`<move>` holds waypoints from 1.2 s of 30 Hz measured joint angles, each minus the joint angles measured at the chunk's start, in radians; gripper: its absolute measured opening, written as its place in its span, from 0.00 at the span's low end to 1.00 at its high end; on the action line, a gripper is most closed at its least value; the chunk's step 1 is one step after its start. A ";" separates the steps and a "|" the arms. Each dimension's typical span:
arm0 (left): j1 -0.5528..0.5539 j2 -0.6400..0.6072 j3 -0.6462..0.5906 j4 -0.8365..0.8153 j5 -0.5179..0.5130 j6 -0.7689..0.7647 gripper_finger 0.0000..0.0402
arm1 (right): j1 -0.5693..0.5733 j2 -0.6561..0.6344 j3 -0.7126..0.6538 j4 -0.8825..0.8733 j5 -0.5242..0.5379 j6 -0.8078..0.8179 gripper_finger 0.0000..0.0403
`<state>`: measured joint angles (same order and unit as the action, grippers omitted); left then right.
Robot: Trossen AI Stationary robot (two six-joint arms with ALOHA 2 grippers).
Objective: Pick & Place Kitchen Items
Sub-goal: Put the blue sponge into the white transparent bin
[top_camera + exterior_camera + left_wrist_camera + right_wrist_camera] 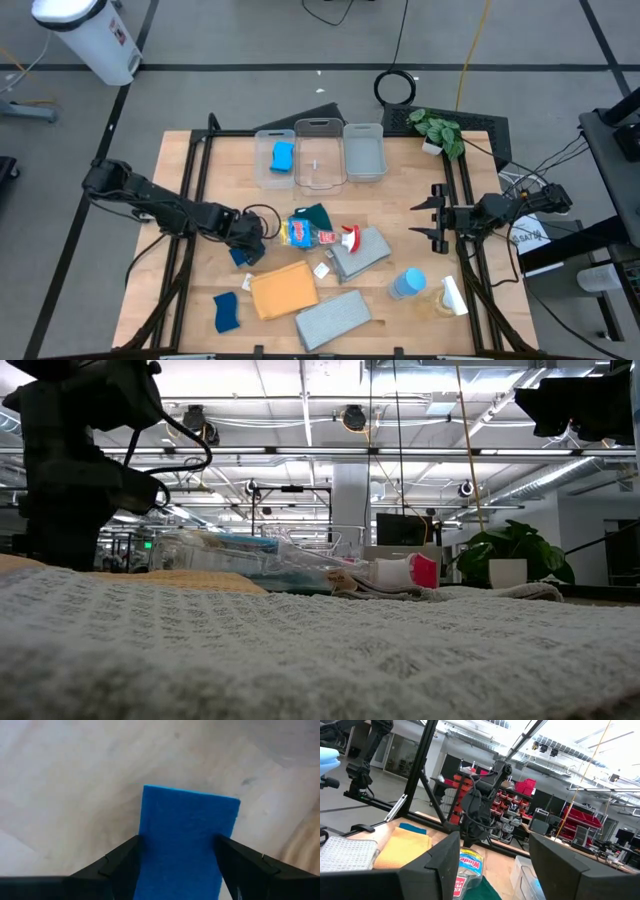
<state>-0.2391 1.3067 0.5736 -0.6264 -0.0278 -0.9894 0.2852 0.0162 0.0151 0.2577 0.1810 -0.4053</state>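
Note:
My left gripper (248, 245) is low over the wooden table, left of centre, and is part open over a small blue sponge (187, 835); part of that sponge shows under it in the high view (240, 257). My right gripper (425, 222) is open and empty above the table's right side, and its wrist view (495, 845) looks toward the left arm. A clear spray bottle with a red top (322, 237) lies on its side at the table's middle, beside a dark-green cloth (313, 215). A second blue sponge (227, 312) lies at the near left. My left gripper does not yet pinch the blue sponge between its two fingers (120, 857), which are still apart by its two opposite long edges (145, 845). The fingers come from above, slanting down. The sponge's flat face is toward the wrist camera.
Three clear bins (320, 178) stand in a row at the far middle; the left one holds a blue sponge (283, 155). An orange cloth (283, 290), two grey cloths (360, 252) (333, 320), a blue-topped bottle (407, 284) and a white-topped bottle (452, 296) lie nearer. A plant (437, 130) stands at the far right.

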 joint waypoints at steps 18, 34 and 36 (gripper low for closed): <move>-0.025 0.119 0.007 0.009 -0.068 -0.024 0.37 | 0.000 0.000 0.000 0.000 0.000 0.000 0.51; -0.021 0.119 0.096 -0.114 -0.091 -0.044 0.07 | 0.000 0.000 0.000 0.000 0.000 0.000 0.52; -0.020 0.118 0.134 -0.170 -0.115 -0.040 0.06 | 0.000 0.000 0.000 0.000 0.000 0.000 0.52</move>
<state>-0.2594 1.4250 0.7081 -0.7964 -0.1432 -1.0296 0.2849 0.0158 0.0154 0.2577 0.1814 -0.4056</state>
